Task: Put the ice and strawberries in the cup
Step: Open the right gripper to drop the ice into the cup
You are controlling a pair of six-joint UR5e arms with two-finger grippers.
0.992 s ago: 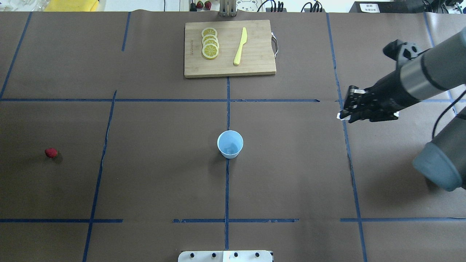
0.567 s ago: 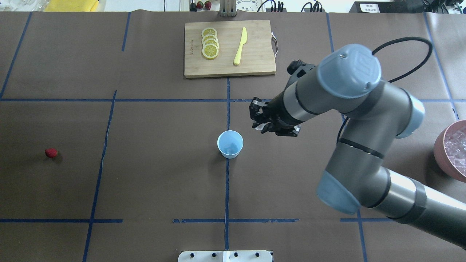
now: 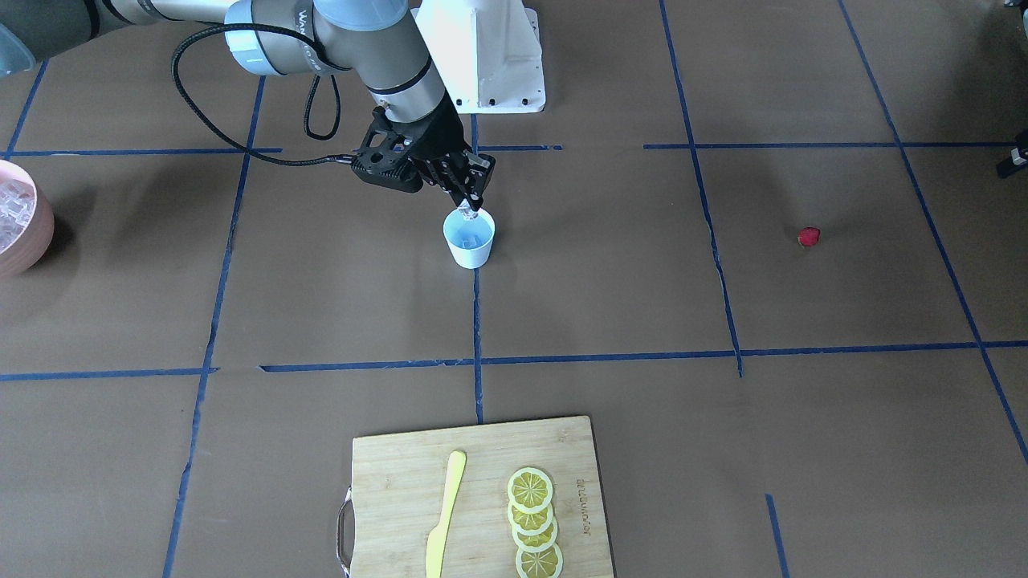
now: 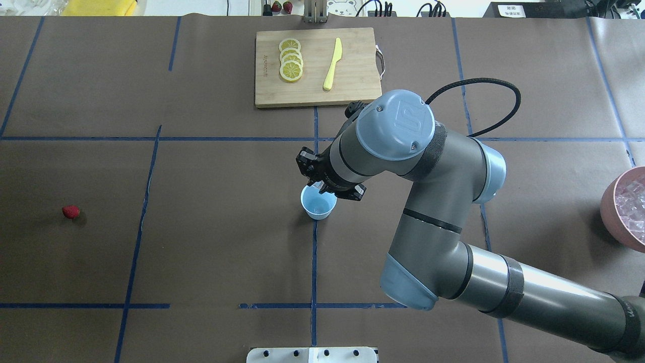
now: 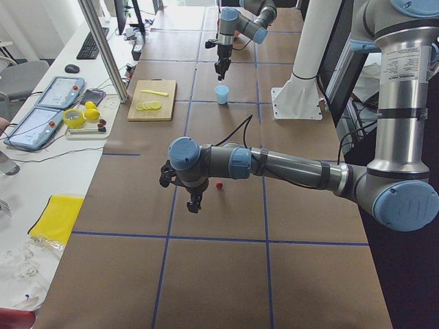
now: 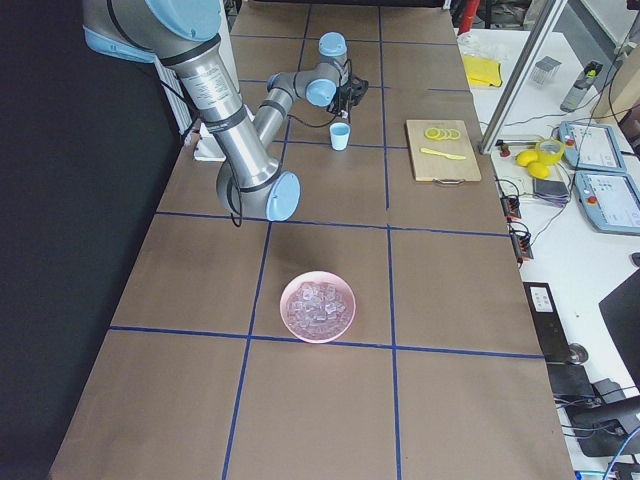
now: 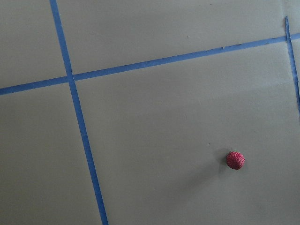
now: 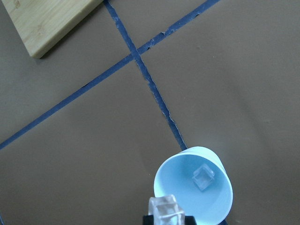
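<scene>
The pale blue cup (image 4: 318,205) stands at the table's centre on a blue tape line. My right gripper (image 4: 315,180) hangs just over its far rim, shut on a clear ice cube (image 8: 165,212). Another ice cube (image 8: 203,178) lies inside the cup (image 8: 194,187). The front view shows the held ice cube (image 3: 467,213) right above the cup's mouth (image 3: 469,233). The small red strawberry (image 4: 70,212) lies alone far to the left. My left gripper (image 5: 194,204) hovers well away from the strawberry (image 5: 219,184); I cannot tell whether it is open or shut. Its wrist view shows only the strawberry (image 7: 235,160).
A pink bowl (image 4: 607,201) of ice cubes sits at the right edge. At the far side lies a wooden cutting board (image 4: 352,83) with lemon slices (image 4: 291,59) and a yellow knife (image 4: 332,64). Blue tape lines cross the brown table cover.
My right arm has swung left from the table's right side, carrying the ice cube to just above the cup. The strawberry and cup have stayed put.
</scene>
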